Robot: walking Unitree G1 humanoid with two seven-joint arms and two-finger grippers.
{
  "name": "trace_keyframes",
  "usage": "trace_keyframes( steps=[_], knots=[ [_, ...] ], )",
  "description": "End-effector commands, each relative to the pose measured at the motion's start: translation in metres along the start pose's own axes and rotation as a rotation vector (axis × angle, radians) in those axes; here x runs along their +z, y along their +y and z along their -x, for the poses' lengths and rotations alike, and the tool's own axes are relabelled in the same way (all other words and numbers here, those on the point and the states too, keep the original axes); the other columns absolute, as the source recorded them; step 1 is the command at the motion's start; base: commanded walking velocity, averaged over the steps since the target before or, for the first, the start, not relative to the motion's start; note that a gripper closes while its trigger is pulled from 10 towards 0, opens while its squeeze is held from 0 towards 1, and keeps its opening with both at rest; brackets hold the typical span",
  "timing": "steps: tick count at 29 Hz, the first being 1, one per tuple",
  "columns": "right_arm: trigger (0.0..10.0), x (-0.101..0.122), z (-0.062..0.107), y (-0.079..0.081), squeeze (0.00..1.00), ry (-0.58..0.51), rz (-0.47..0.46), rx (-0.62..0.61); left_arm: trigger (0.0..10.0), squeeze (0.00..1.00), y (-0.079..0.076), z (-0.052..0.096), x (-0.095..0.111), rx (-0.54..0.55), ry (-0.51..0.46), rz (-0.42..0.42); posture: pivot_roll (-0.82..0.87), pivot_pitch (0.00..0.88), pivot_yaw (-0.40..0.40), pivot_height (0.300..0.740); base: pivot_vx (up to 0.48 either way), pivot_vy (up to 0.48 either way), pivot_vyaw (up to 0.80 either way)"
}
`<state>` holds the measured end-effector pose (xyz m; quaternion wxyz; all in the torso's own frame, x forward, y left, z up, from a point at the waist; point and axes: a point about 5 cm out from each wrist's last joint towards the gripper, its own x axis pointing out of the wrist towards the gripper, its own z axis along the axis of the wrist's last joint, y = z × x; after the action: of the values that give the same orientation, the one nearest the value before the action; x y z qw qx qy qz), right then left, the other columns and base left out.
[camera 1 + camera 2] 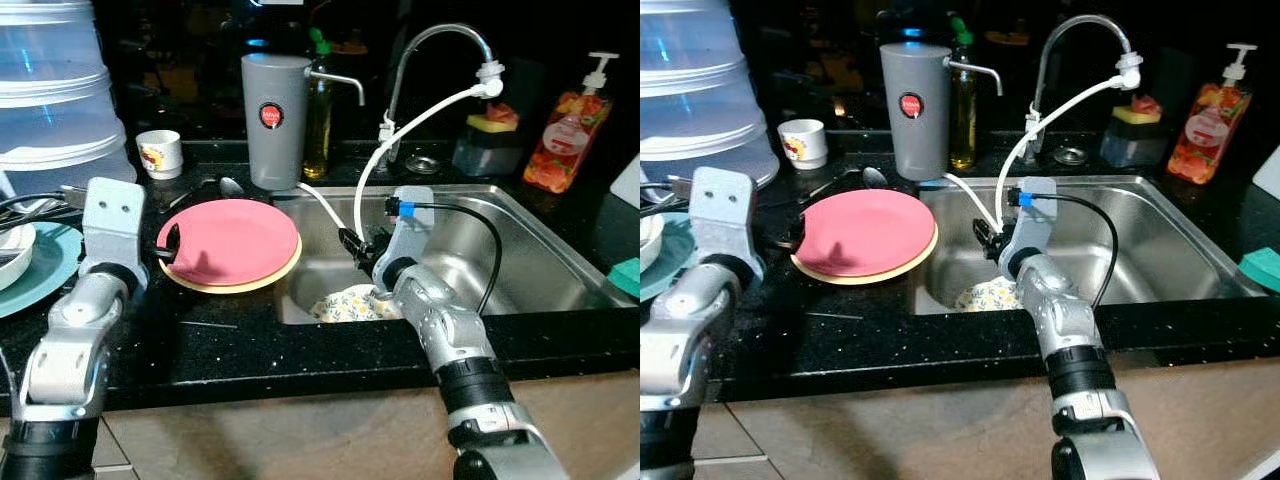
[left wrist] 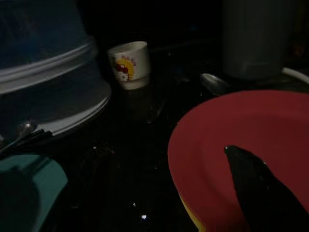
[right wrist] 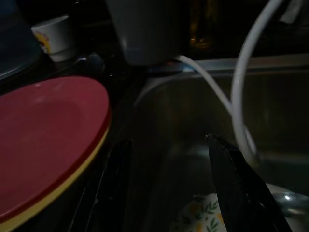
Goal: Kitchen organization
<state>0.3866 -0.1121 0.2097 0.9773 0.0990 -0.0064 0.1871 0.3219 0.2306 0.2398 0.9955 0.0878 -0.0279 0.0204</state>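
Right gripper (image 3: 166, 186) over steel sink (image 1: 520, 260), fingers spread, empty. Floral-patterned dish (image 1: 345, 303) lies below in basin. Advise: lower straight, clear white hose (image 1: 372, 175), pinch rim. Left gripper (image 1: 170, 247) at pink round plate (image 1: 228, 240); finger state unclear.

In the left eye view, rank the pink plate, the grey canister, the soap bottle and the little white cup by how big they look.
Largest to smallest as they appear:
1. pink plate
2. grey canister
3. soap bottle
4. white cup
The plate lies nearer the camera than the others, so its lead may be partly nearness.
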Motion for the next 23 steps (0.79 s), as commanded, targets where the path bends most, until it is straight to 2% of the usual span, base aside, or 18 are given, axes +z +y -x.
trace_keyframes(
  steps=[1,3,4,5,10,14,15,16,17,23],
  knots=[
    [10.0,0.004,-0.004,-0.001,0.0,0.015,0.024,0.014,10.0,0.0,0.009,-0.004,-0.005,-0.009,0.047,0.027,0.07,0.028,-0.03,0.74,0.0,0.0,0.0],
    [10.0,0.007,-0.006,0.0,0.0,0.01,0.03,0.021,10.0,0.0,0.01,-0.006,-0.005,-0.024,0.052,0.039,0.07,0.028,-0.03,0.74,0.0,0.0,0.0],
    [10.0,0.009,-0.007,0.0,0.0,0.006,0.032,0.028,10.0,0.07,0.009,-0.009,-0.004,-0.045,0.051,0.052,0.07,0.032,-0.035,0.74,0.0,0.0,0.0],
    [10.0,0.012,-0.009,0.001,0.0,-0.001,0.041,0.034,10.0,1.0,0.007,-0.012,-0.002,-0.078,0.041,0.079,0.08,0.037,-0.034,0.74,0.0,0.0,0.0],
    [10.0,0.022,-0.015,0.003,0.0,-0.032,0.065,0.053,10.0,1.0,0.007,-0.021,0.001,-0.098,0.033,0.183,0.08,0.051,-0.024,0.74,0.0,0.0,0.0],
    [10.0,0.026,-0.018,0.003,0.0,-0.039,0.075,0.069,10.0,1.0,0.006,-0.026,-0.007,-0.15,0.092,0.228,0.09,0.058,-0.023,0.74,0.0,0.0,0.0],
    [10.0,0.026,-0.019,0.003,0.0,-0.037,0.075,0.071,10.0,0.65,0.005,-0.026,-0.011,-0.17,0.113,0.236,0.09,0.058,-0.023,0.74,0.0,0.0,0.0],
    [10.0,0.026,-0.019,0.003,0.0,-0.037,0.075,0.071,10.0,0.65,0.005,-0.026,-0.011,-0.17,0.113,0.236,0.09,0.058,-0.023,0.74,0.0,0.0,0.0],
    [10.0,0.025,-0.019,0.003,0.0,-0.033,0.074,0.073,10.0,0.0,0.005,-0.027,-0.014,-0.183,0.14,0.236,0.09,0.057,-0.022,0.74,0.0,0.0,0.0],
    [10.0,0.025,-0.022,0.002,0.0,-0.03,0.07,0.072,10.0,0.0,0.008,-0.029,-0.033,-0.203,0.257,0.209,0.09,0.054,-0.024,0.74,0.0,0.0,0.0]
  ],
)
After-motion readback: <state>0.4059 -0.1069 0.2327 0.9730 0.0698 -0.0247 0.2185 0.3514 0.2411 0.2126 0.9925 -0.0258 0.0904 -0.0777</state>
